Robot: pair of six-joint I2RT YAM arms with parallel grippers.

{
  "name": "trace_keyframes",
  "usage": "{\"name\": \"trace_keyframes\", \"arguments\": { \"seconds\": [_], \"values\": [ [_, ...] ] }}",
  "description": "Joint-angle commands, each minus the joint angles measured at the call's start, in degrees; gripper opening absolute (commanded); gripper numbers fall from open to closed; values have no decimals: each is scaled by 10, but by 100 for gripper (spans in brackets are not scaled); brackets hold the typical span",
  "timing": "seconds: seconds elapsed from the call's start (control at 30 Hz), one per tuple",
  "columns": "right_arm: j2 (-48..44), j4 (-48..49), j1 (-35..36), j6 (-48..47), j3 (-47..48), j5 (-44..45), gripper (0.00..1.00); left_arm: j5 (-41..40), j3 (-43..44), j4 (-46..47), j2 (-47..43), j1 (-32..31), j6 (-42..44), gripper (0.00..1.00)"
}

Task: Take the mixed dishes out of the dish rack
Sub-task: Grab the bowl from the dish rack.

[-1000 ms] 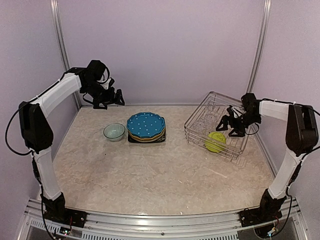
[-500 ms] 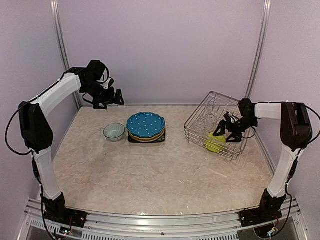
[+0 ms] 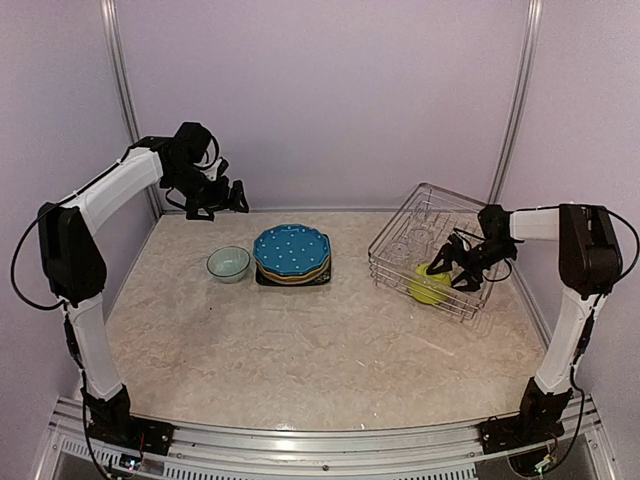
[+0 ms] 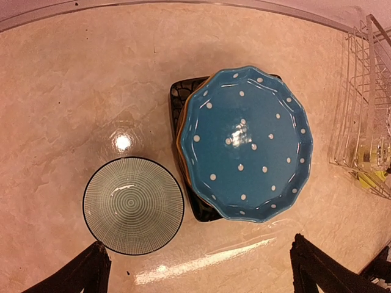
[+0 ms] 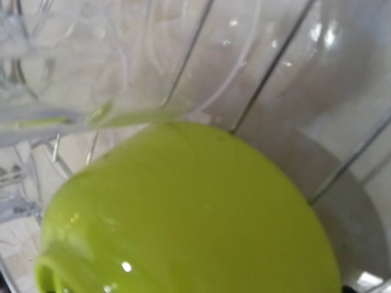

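Lime-green bowl [image 3: 428, 289] lies at the spread right pincer [image 3: 446, 275]; left pincer [image 3: 238, 196] spread too.

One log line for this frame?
right claw: open, at lime-green bowl in dish rack | left claw: open, raised | unloaded: pale grey-green bowl, blue white-dotted plate

Your right gripper [image 3: 447, 268] sitting low inside rack [image 3: 395, 272]: wire walls hemming it in, lime bowl [image 5: 183, 213] filling room directly below, glass [image 5: 55, 67] crowding beside bowl. Far left, plate stack [image 3: 291, 252] and small bowl [image 3: 228, 263] taking up table [image 3: 300, 360]. Wide stretch between stack and rack lying open for you; near half of table likewise.
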Motion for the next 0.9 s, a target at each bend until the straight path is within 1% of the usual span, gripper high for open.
{"name": "trace_keyframes", "arguments": {
  "seconds": [0.0,0.1,0.27,0.4,0.57,0.73,0.83,0.87],
  "values": [
    [-1,6,-5,9,0,-52,91,1,-7,8,-6,2,4,99],
    [-8,9,-6,15,3,-65,84,1,-6,9,-5,2,3,99],
    [-16,11,-5,22,3,-70,79,2,-4,11,-4,2,-1,99],
    [-18,14,-5,26,0,-69,70,3,-3,11,-1,1,-2,99],
    [-23,14,-5,31,6,-64,62,1,-5,11,0,1,-3,99],
    [-28,11,-5,32,9,-60,56,2,-4,11,1,0,-2,99],
    [-34,9,-5,33,8,-60,54,2,-3,11,1,0,-2,99],
    [-37,10,-18,33,8,-60,54,2,-3,11,1,0,-2,99]
  ]
}}
